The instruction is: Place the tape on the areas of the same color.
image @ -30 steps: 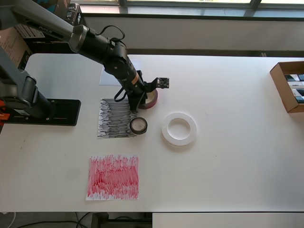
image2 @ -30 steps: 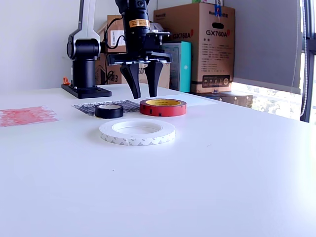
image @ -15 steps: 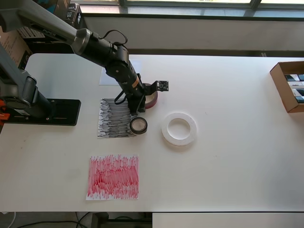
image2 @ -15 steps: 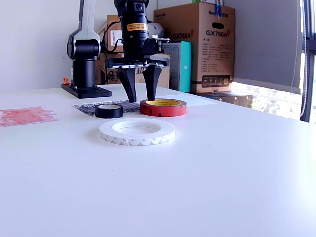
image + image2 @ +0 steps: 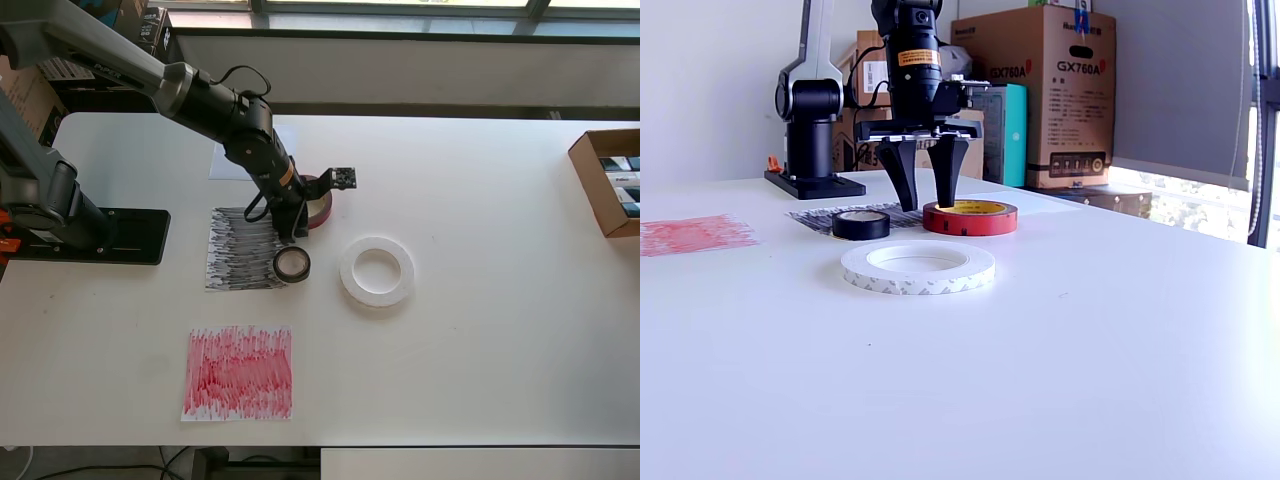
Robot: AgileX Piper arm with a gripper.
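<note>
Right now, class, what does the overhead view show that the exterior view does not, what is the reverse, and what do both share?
Only the overhead view shows the plain white paper sheet clearly and the open brown cardboard box at the table's right edge. Only the exterior view shows the big GX760A cardboard carton behind the table. Both show the large white tape ring, the small black tape roll, the dark-red tape roll, and the open gripper with its fingers astride that roll's near wall.

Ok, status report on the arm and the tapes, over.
Gripper open, straddling red roll wall. Black roll on black sheet edge. White ring on bare table, nothing blocking.
</note>
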